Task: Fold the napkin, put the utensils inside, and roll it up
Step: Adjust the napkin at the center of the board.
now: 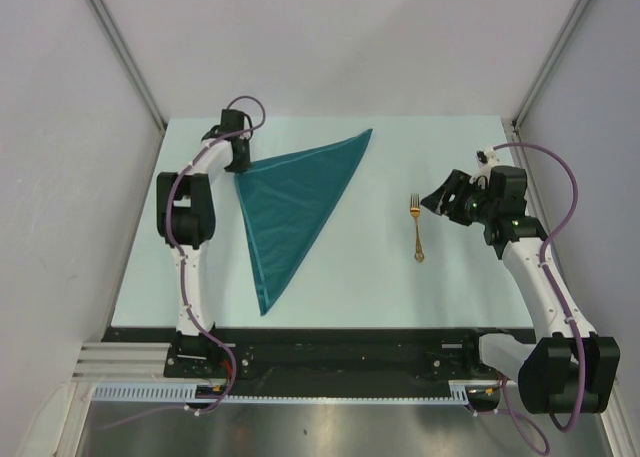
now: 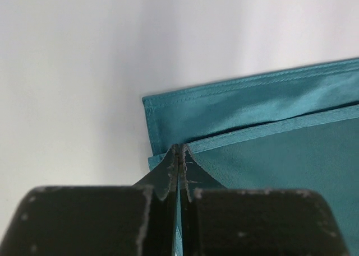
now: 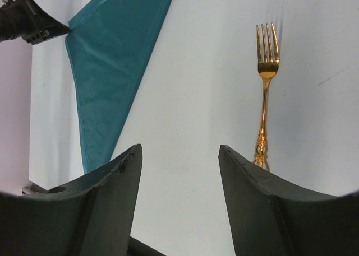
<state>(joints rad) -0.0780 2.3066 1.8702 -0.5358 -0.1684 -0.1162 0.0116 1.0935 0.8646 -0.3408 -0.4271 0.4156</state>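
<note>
The napkin (image 1: 295, 202) lies on the bench (image 1: 380, 277) folded into 1 triangle, with the left hand (image 1: 238, 167) pinched tight on its far-left corner. The right hand (image 1: 432, 202) gapes empty beside the gold fork (image 1: 417, 227). Folding looks finished, so next the fork must be gripped and laid on the cloth.

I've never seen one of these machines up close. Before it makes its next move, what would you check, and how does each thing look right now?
1. Is the napkin folded into a triangle: ok.
2. Is the left hand shut on the napkin's corner: ok.
3. Is the right hand open: ok.
4. Is the fork lying free on the table, apart from the napkin: ok.
5. Is the fork inside the napkin: not ok.
6. Are both cloth layers in the left hand's grip: cannot tell.
</note>
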